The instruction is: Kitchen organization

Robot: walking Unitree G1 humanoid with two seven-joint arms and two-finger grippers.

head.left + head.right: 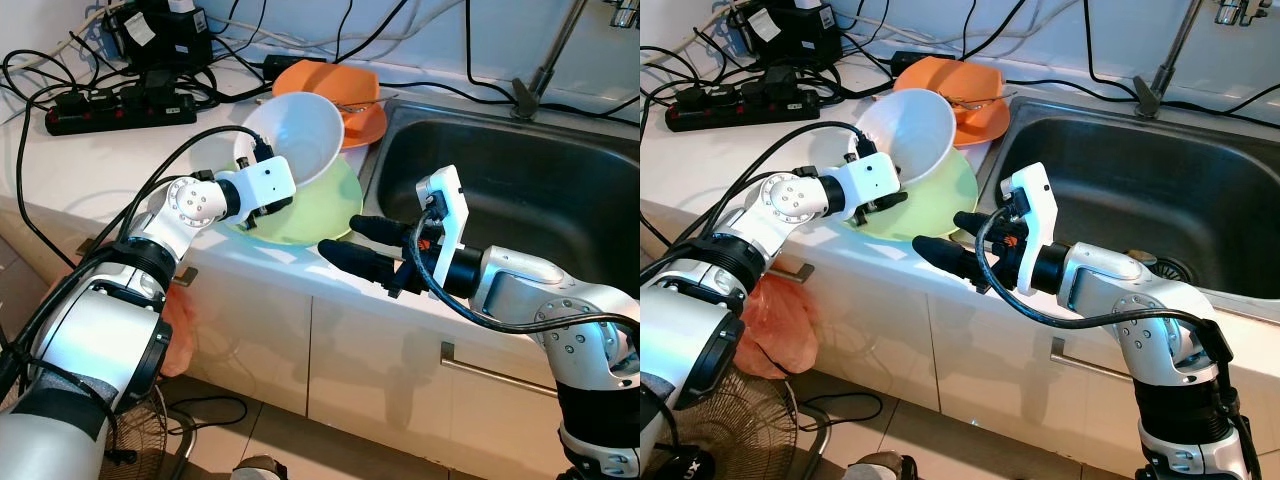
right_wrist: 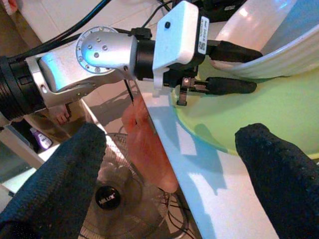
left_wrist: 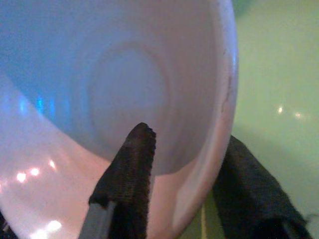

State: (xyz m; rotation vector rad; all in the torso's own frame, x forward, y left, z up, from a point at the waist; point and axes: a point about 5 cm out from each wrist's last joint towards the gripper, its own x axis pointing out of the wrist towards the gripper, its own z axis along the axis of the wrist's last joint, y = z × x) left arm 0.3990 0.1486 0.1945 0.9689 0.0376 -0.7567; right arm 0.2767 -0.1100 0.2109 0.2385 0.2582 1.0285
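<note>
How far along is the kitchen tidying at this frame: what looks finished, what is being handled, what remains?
Nothing looks finished. In hand: the left gripper pinches the rim of the white bowl, one finger inside and one outside, tilting it over the green plate. The right gripper is open near the counter edge beside the plate, holding nothing. Left: the green plate, the orange dishes behind it, and the sink.

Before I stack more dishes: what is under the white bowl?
The white bowl sits tilted in a green bowl, with the left gripper clamped on its rim. The green bowl's bottom is covered.
</note>
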